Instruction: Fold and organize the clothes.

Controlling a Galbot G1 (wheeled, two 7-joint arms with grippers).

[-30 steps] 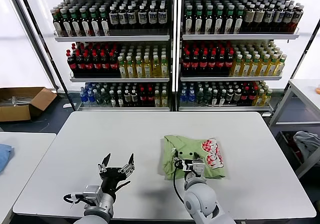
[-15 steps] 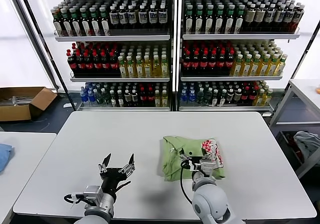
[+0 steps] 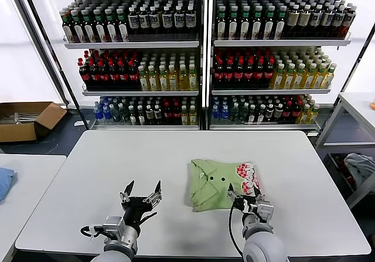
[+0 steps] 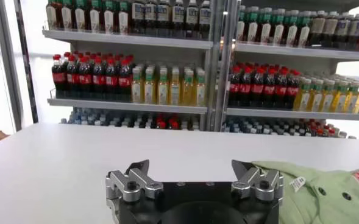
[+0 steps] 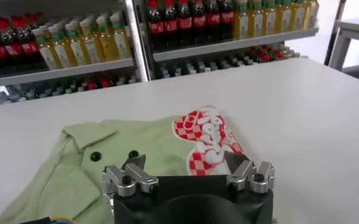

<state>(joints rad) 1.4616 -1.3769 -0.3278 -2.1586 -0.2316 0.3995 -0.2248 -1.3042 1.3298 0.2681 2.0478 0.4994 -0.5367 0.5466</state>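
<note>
A light green polo shirt (image 3: 221,183) is printed with a red-and-white checked chest motif and dotted with dark buttons. The desk (image 3: 117,162) is plain white. Both tools are black with silver fingers.

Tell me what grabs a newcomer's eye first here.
The wall of bottles on shelves behind the white table, in red, yellow and dark rows. Next, the folded green shirt with its red-and-white print, lying right of the table's middle. The open right hand is at the shirt's near edge, and the open left hand is over bare table.
</note>
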